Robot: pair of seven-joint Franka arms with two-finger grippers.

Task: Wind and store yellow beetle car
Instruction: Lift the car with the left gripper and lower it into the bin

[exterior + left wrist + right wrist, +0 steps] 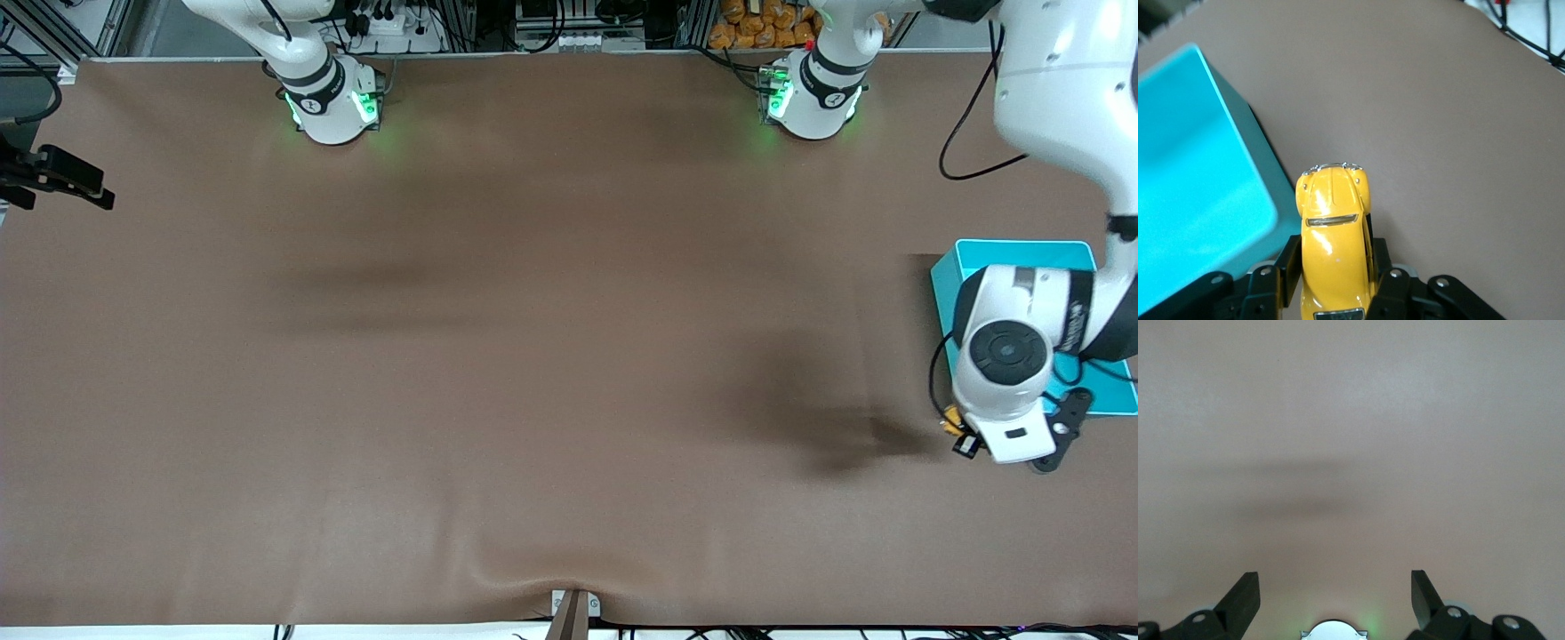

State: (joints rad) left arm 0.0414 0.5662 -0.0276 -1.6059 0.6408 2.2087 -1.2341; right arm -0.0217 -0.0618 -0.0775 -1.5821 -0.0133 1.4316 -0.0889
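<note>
Over the brown tabletop [533, 356], just beside the turquoise bin [1191, 200], the left claw [1335, 280] pinches the yellow beetle car [1335, 227]. Bare brown surface lies under the waiting right claw [1335, 593], its fingers spread.

White Franka arms [1013, 356] | black joint bands, black cables | green base lights [360, 105] (both bases) | black jaws, silver screws

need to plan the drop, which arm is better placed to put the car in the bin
Left. The left gripper is shut on the yellow beetle car, right beside the rim of the turquoise bin. The right gripper is open, holds nothing, and shows only bare table below it.
</note>
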